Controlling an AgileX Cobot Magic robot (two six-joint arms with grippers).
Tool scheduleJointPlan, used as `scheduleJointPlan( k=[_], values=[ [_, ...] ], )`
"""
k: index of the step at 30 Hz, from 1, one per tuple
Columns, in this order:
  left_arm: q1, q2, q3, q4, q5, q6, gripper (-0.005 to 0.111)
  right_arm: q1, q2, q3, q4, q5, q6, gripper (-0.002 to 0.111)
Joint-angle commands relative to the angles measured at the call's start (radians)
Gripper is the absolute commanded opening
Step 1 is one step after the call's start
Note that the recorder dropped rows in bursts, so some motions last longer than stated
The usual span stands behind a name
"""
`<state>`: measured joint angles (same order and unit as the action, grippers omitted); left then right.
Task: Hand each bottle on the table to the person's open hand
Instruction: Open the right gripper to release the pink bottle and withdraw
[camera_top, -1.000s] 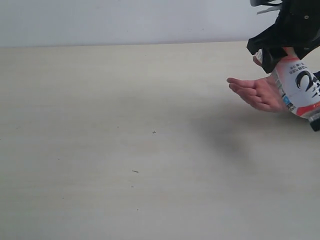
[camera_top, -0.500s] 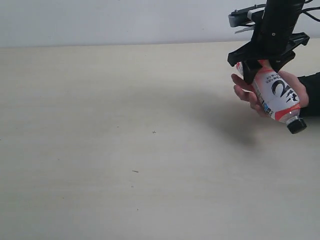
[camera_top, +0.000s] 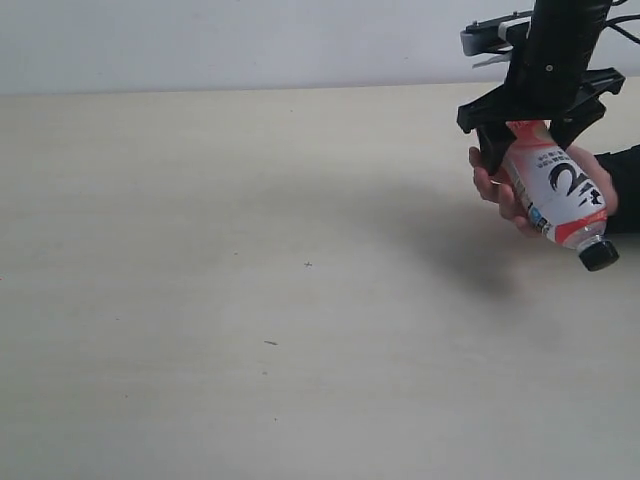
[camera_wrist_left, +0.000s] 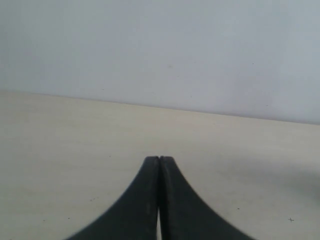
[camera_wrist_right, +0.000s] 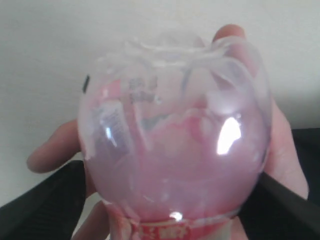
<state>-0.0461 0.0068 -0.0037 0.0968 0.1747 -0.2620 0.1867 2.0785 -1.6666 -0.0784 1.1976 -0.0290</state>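
Right gripper (camera_top: 530, 135): jaws open loosely around the base end of the pink-red bottle (camera_top: 557, 190). Bottle tilted, black cap (camera_top: 598, 255) low and to the right. Person's hand (camera_top: 490, 180) wraps it from behind, palm mostly hidden. All above the far right of the table (camera_top: 250, 250); forearm cut by the frame edge. Bare tabletop left and near. Left gripper (camera_wrist_left: 159, 161): jaws pressed together, empty.

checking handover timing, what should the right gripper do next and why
Probably back the right gripper up and away: the pink-red bottle already lies tilted in the person's hand, which curls around it, while the jaws stand open around its base.
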Motion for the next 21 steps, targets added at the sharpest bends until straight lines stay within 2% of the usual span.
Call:
scheduleJointPlan(
  k=[1, 6, 8, 10, 11, 16, 21],
  values=[
    [0.004, -0.007, 0.004, -0.007, -0.004, 0.001, 0.0, -0.001, -0.003, -0.005, 0.0, 0.0, 0.003, 0.08],
    [0.004, -0.007, 0.004, -0.007, -0.004, 0.001, 0.0, -0.001, -0.132, -0.005, 0.026, -0.1, -0.017, 0.079],
    [0.004, -0.007, 0.004, -0.007, -0.004, 0.001, 0.0, -0.001, -0.222, -0.005, 0.072, -0.126, -0.061, 0.076],
    [0.004, -0.007, 0.004, -0.007, -0.004, 0.001, 0.0, -0.001, -0.322, 0.002, 0.101, -0.122, -0.086, 0.063],
    [0.004, -0.007, 0.004, -0.007, -0.004, 0.001, 0.0, -0.001, -0.381, 0.027, 0.114, -0.12, -0.095, 0.048],
    [0.004, -0.007, 0.004, -0.007, -0.004, 0.001, 0.0, -0.001, -0.61, 0.217, 0.188, -0.228, -0.159, 0.002],
    [0.004, -0.007, 0.004, -0.007, -0.004, 0.001, 0.0, -0.001, -0.875, 0.514, 0.308, -0.382, -0.271, 0.0]
  ],
)
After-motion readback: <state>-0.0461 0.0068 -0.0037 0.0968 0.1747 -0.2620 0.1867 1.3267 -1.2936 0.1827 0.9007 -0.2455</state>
